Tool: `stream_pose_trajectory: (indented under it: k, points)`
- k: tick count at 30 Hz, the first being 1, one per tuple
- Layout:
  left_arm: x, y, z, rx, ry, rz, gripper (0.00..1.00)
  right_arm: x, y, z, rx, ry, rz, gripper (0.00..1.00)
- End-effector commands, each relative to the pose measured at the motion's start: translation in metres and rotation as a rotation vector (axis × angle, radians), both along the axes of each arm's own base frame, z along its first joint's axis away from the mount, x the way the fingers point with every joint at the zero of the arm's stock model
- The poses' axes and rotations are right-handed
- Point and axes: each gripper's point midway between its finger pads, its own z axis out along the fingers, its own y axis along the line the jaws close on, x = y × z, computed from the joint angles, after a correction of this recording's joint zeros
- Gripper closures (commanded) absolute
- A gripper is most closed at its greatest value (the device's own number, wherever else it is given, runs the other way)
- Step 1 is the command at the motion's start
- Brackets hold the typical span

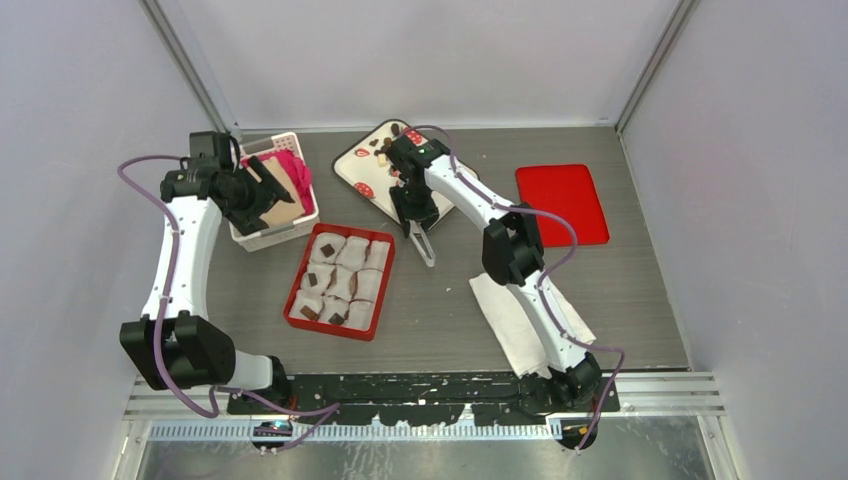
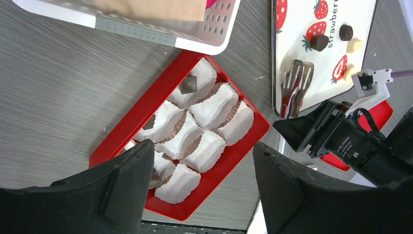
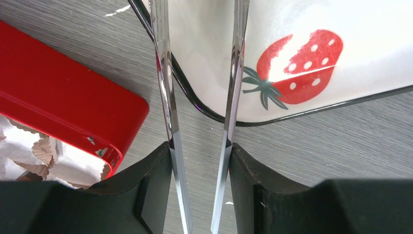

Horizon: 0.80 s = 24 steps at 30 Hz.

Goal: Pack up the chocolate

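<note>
Grey wood-grain desk (image 1: 640, 290) carries a red tray (image 2: 139, 109) just ahead of the left fingers (image 2: 122, 180), which gape wide and empty. Its white paper cups (image 2: 214, 105) hold a few pieces of chocolate (image 2: 188, 85). The right fingers (image 3: 151, 190) clamp metal tongs (image 3: 165, 73), whose tips reach over a strawberry tray (image 2: 311, 19) reading "strawber", with more chocolate loose on it beyond the tips.

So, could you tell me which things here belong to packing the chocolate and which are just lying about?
In the job: chocolate, strawberry tray, tongs, red box, paper cups.
Lying about: white basket, flat red panel, white cloth.
</note>
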Motion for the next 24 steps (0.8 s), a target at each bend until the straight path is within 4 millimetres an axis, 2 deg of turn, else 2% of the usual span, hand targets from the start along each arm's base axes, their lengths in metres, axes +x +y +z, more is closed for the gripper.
stream_pose_trajectory:
  k: [1,7,10,14,20,22,24]
  points:
    - [0.014,0.005,0.019,0.021,-0.075,0.003,0.25,0.016,0.012,0.015,0.037,-0.073,-0.015,0.5]
    - [0.014,0.004,0.018,0.017,-0.071,0.001,0.25,0.017,0.016,0.009,0.043,-0.061,-0.023,0.54]
    - [0.013,0.005,0.018,0.019,-0.073,0.003,0.25,0.018,0.014,0.01,0.038,-0.073,-0.028,0.64]
    - [0.012,0.005,0.018,0.02,-0.071,0.004,0.25,0.015,0.014,0.021,0.051,-0.079,-0.024,0.8]
    - [0.011,0.004,0.02,0.014,-0.077,0.001,0.25,0.011,0.013,0.061,0.107,-0.126,-0.032,0.96]
    - [0.01,0.003,0.021,0.011,-0.082,-0.002,0.25,0.009,0.01,0.085,0.136,-0.166,-0.038,0.99]
    - [0.009,0.002,0.022,0.008,-0.084,-0.003,0.25,0.002,0.009,0.1,0.164,-0.172,-0.034,0.99]
